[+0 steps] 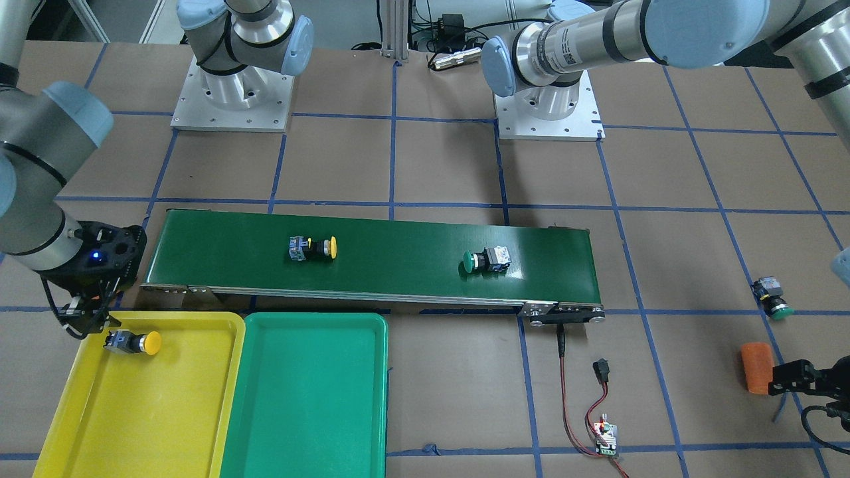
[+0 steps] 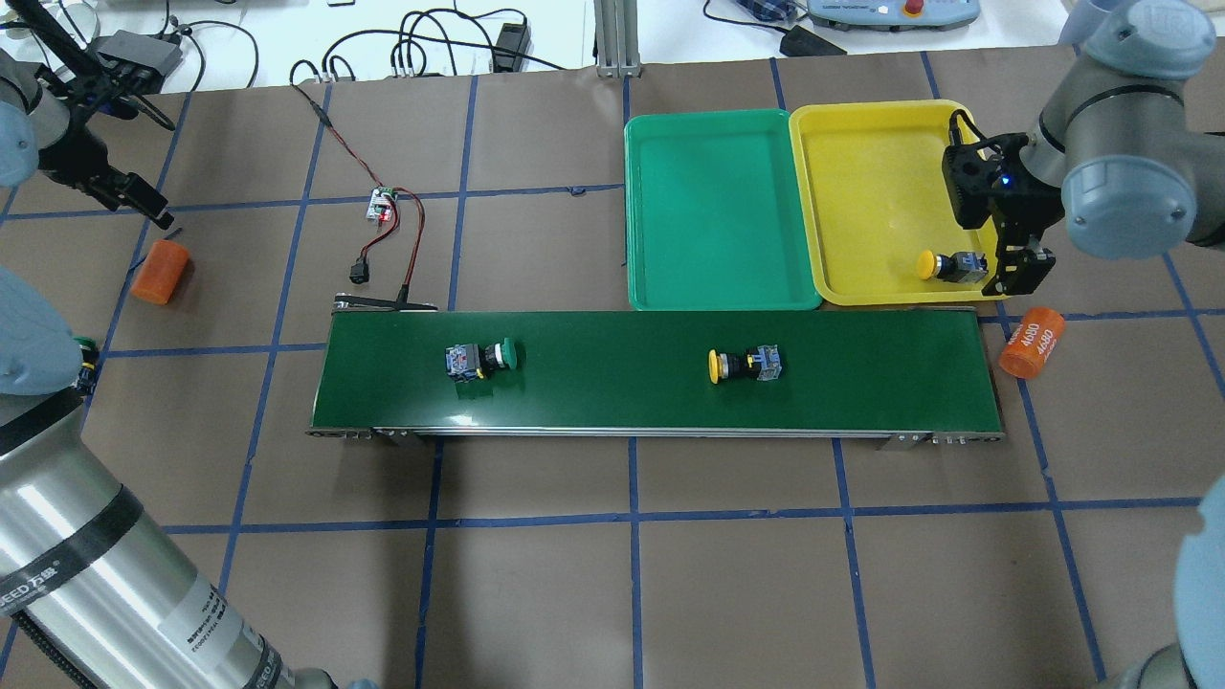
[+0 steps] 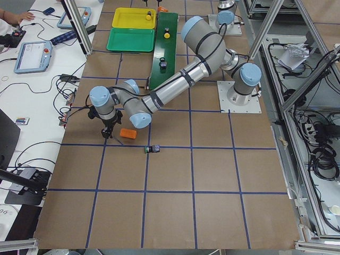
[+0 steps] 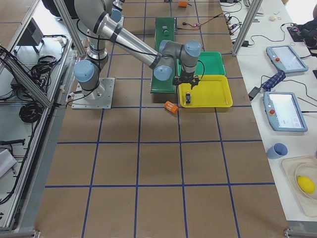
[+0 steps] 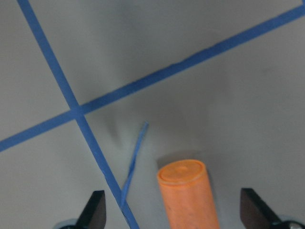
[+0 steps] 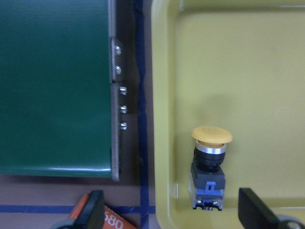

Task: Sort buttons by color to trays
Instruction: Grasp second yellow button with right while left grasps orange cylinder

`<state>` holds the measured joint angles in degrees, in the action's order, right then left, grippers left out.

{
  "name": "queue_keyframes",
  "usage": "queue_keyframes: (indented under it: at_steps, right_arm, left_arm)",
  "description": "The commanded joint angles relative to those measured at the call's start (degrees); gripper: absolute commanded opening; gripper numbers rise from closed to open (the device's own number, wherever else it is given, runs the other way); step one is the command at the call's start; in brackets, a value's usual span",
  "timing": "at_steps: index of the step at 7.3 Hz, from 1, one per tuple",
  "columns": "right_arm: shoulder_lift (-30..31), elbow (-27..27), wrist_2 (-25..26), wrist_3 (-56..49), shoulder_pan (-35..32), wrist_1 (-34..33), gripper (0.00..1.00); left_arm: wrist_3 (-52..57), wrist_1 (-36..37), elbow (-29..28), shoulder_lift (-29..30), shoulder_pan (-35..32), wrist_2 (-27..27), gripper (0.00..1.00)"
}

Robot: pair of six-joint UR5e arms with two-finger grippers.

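One yellow button (image 1: 133, 342) lies on its side in the yellow tray (image 1: 86, 425), near the corner by the belt. My right gripper (image 6: 172, 210) is open above it, and the button (image 6: 208, 167) lies free below the fingers without touching them. The green tray (image 1: 305, 398) beside it holds nothing. A second yellow button (image 2: 745, 365) and a green button (image 2: 481, 359) lie on the dark-green conveyor belt (image 2: 593, 383). Another green button (image 1: 772, 297) lies on the table beyond the belt's end. My left gripper (image 5: 175, 210) is open over an orange cylinder (image 5: 188, 195).
A second orange cylinder marked 4680 (image 2: 1032, 341) lies on the table by the yellow tray's corner and the belt's end. A small circuit board with red and black wires (image 2: 383, 204) lies near the belt's other end. Blue tape lines grid the brown table.
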<state>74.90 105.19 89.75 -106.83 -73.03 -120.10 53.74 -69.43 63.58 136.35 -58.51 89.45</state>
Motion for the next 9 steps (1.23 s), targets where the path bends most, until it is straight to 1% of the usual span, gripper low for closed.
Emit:
queue_keyframes:
  at_steps: [1,2,4,5,6,7,8,9]
  right_arm:
    - [6.5,7.5,-0.6,0.4,-2.9,-0.1,1.0]
    - [6.6,9.5,0.0,1.1,-5.7,-1.0,1.0]
    - [6.7,10.7,-0.7,2.9,-7.7,-1.0,1.0]
    - [6.7,11.0,-0.7,7.9,-11.6,-1.5,1.0]
    - [5.6,11.0,-0.6,10.4,-14.6,-3.5,1.0]
    - [5.4,11.1,-0.6,12.1,-15.4,-4.2,1.0]
    - [5.4,11.1,-0.7,15.3,-15.7,-4.2,1.0]
    - [5.4,11.2,-0.5,15.6,-16.0,-4.2,1.0]
  left_arm:
    - [0.3,-0.2,-1.1,1.9,0.1,-0.5,1.0]
    - [0.4,-0.2,-1.0,2.2,0.1,-0.5,1.0]
    - [0.4,-4.6,0.0,2.1,0.7,-2.0,1.0]
    - [0.8,-7.3,0.1,2.0,1.2,-1.6,1.0]
    - [1.1,-10.4,0.1,1.2,1.3,-1.4,1.0]
    - [1.2,-12.7,0.3,1.5,1.3,-1.3,0.8]
    - [1.2,-12.7,0.4,2.2,1.4,-1.3,0.8]
    - [1.2,-12.7,0.4,2.1,1.4,-1.1,0.67]
